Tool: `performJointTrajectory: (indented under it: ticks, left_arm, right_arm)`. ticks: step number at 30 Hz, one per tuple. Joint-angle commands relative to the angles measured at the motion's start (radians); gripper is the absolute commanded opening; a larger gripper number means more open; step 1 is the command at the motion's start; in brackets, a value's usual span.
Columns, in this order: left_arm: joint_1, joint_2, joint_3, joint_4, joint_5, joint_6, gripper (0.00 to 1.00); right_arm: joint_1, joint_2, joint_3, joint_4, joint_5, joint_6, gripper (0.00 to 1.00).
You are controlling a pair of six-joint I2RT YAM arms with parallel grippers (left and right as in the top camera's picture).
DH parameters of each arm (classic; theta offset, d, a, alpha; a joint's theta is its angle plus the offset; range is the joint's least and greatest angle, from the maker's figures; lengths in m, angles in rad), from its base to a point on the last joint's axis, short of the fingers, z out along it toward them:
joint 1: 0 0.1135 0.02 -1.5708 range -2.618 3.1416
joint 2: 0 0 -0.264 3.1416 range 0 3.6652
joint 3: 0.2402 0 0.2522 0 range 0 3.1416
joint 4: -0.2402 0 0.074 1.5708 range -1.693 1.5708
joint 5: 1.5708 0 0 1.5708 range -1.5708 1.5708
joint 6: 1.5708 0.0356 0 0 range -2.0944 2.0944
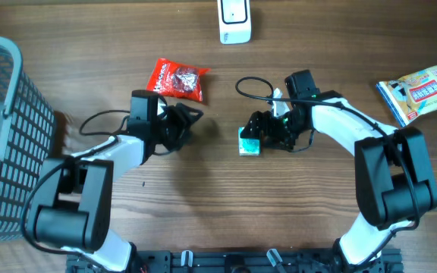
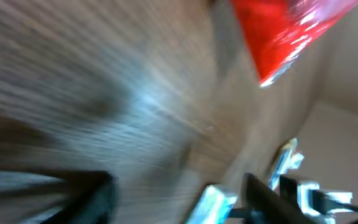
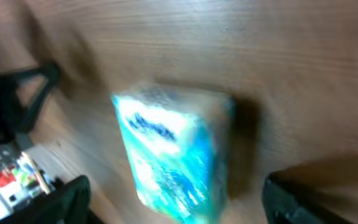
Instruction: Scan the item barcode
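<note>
A small teal tissue packet [image 1: 249, 142] lies on the wooden table [image 1: 203, 197] near the middle. My right gripper [image 1: 256, 131] is right over it. In the right wrist view the packet [image 3: 173, 155] sits between the two dark fingers [image 3: 67, 199], with a gap on each side, so the right gripper [image 3: 176, 193] is open and not gripping. My left gripper [image 1: 190, 121] hovers left of the packet, jaws apart and empty. The left wrist view is blurred but shows the left gripper [image 2: 179, 196] over bare wood, with the packet [image 2: 213, 202] beyond. A white scanner [image 1: 234, 20] stands at the far edge.
A red snack packet [image 1: 177, 80] lies just behind the left gripper, and shows at the top of the left wrist view [image 2: 284, 31]. A grey mesh basket [image 1: 6, 136] fills the left edge. A yellow-blue snack bag [image 1: 423, 89] lies at the far right.
</note>
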Motion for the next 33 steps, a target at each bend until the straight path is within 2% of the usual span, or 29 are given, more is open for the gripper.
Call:
performJointTrajectory:
  ticks: [1,4,5,8,9,12,15,17,18,19,21,23,24,26,30,33]
  left_arm:
    - [-0.027,0.073,-0.061,-0.021,0.058,0.056,0.44]
    - [-0.087,0.073,-0.061,0.061,0.09,-0.002,0.4]
    - [-0.13,0.073,-0.061,0.106,0.089,-0.029,0.4]
    - [-0.23,0.073,-0.061,0.18,0.051,-0.105,0.57]
    - [-0.264,0.073,-0.061,0.186,0.002,-0.124,0.7]
    - [-0.345,0.074,-0.061,0.185,-0.134,-0.177,0.74]
    - [-0.402,0.074,-0.061,0.196,-0.207,-0.177,0.79]
    - [-0.425,0.074,-0.061,0.196,-0.261,-0.177,0.8]
    - [-0.432,0.074,-0.061,0.196,-0.287,-0.193,0.77]
    - [-0.433,0.074,-0.061,0.197,-0.29,-0.201,0.67]
    - [-0.433,0.074,-0.061,0.202,-0.298,-0.2,0.55]
    - [-0.433,0.074,-0.061,0.204,-0.301,-0.2,0.47]
    - [-0.433,0.074,-0.061,0.203,-0.301,-0.2,0.47]
    - [-0.433,0.074,-0.061,0.203,-0.301,-0.199,0.38]
    - [-0.433,0.074,-0.061,0.203,-0.301,-0.195,0.04]
    - [-0.431,0.073,-0.061,0.203,-0.3,-0.195,0.04]
  right_arm:
    - [-0.005,0.005,0.05,-0.136,0.222,-0.045,0.91]
    - [-0.005,-0.035,0.126,-0.257,0.295,-0.062,1.0]
    - [-0.008,-0.055,0.158,-0.284,0.294,-0.079,1.0]
    - [-0.036,-0.085,0.198,-0.301,0.291,-0.096,1.0]
    - [-0.054,-0.091,0.211,-0.318,0.291,-0.097,1.0]
    - [-0.116,-0.092,0.226,-0.36,0.246,-0.158,1.0]
    - [-0.179,-0.092,0.226,-0.393,0.177,-0.229,1.0]
    - [-0.215,-0.092,0.226,-0.397,0.157,-0.231,1.0]
    - [-0.23,-0.092,0.226,-0.397,0.151,-0.232,1.0]
    - [-0.233,-0.092,0.225,-0.397,0.151,-0.232,1.0]
    - [-0.233,-0.092,0.224,-0.404,0.151,-0.254,1.0]
    - [-0.233,-0.092,0.223,-0.406,0.151,-0.253,1.0]
    - [-0.233,-0.092,0.223,-0.404,0.151,-0.252,1.0]
    - [-0.233,-0.092,0.223,-0.393,0.151,-0.25,1.0]
    - [-0.233,-0.092,0.222,-0.391,0.151,-0.251,1.0]
    - [-0.233,-0.092,0.221,-0.387,0.151,-0.251,1.0]
